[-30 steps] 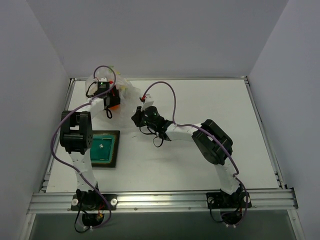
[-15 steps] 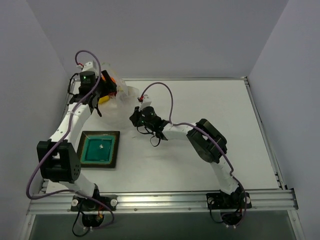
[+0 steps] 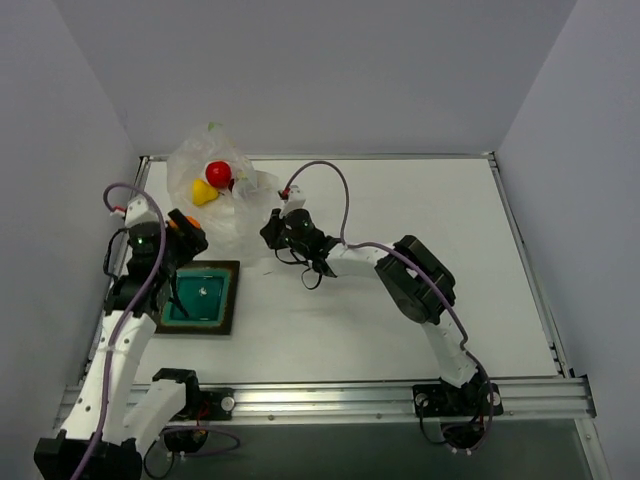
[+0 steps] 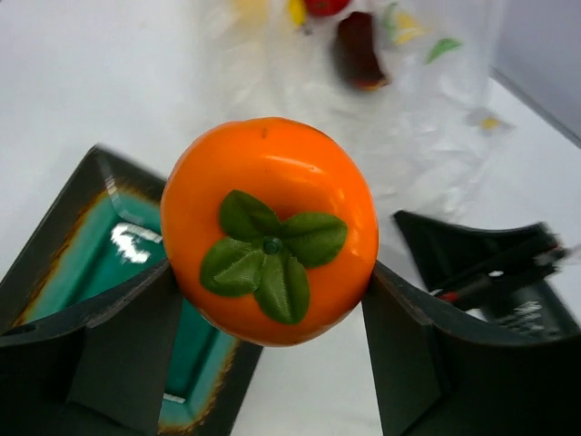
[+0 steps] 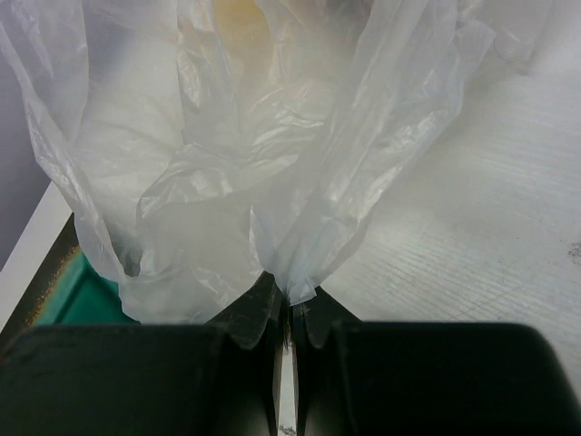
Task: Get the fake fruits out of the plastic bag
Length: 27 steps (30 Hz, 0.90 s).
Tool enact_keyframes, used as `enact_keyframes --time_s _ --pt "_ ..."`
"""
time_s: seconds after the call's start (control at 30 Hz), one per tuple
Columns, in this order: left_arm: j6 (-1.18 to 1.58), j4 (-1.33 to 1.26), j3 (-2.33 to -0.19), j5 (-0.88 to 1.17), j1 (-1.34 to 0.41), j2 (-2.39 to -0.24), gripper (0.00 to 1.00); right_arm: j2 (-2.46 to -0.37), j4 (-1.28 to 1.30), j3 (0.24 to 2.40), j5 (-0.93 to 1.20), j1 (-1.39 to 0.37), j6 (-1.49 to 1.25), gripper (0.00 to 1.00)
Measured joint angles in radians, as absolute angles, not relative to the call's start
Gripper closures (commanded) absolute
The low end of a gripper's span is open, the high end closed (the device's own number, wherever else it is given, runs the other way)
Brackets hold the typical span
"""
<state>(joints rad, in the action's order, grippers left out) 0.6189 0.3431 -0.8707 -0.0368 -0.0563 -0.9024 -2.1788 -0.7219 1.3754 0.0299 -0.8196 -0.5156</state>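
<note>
Swung the left gripper away from the plastic bag and up to the near left, now hanging by the far edge of the green tray. Carries the orange fruit with it, pinched at the sides between both fingers, leaf cap facing the wrist camera. Counts as one fruit out of the bag, though not yet set down. Seems bound for the tray; likely needs only a short lowering and a release. Pins the bag meanwhile with the right gripper, pressed together on a gathered fold of film low on the near side, just above the table. Leaves three inside: red fruit and yellow fruit touching near the bag's far end, plus the dark red fruit, blurred in the left wrist view and probably lying close beside them. Calls for another reach into the bag after the drop.
</note>
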Motion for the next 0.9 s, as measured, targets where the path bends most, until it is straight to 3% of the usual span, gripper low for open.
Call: enact_keyframes --time_s 0.2,0.47,0.57,0.6,0.73,0.83,0.9 --pt "0.741 0.381 -0.608 -0.212 -0.045 -0.796 0.84 -2.167 -0.722 1.375 0.031 -0.818 -0.517 1.00" --pt "0.835 0.297 -0.577 -0.306 -0.038 -1.054 0.81 -2.162 -0.714 1.374 0.035 -0.818 -0.516 1.00" --pt "0.863 0.272 -0.599 -0.328 -0.038 -1.163 0.67 -2.151 -0.710 1.370 0.038 -0.818 -0.515 1.00" --pt "0.871 0.267 -0.604 -0.337 -0.038 -1.184 0.53 -2.147 -0.707 1.370 0.039 -0.818 -0.514 1.00" --pt "0.887 0.254 -0.611 -0.366 -0.038 -1.193 0.25 -2.133 -0.699 1.370 0.042 -0.818 -0.505 1.00" --pt "0.893 0.256 -0.611 -0.376 -0.038 -1.176 0.16 -2.130 -0.698 1.370 0.043 -0.818 -0.503 1.00" --pt "0.894 0.258 -0.611 -0.375 -0.038 -1.155 0.16 -2.130 -0.697 1.370 0.044 -0.818 -0.501 1.00"
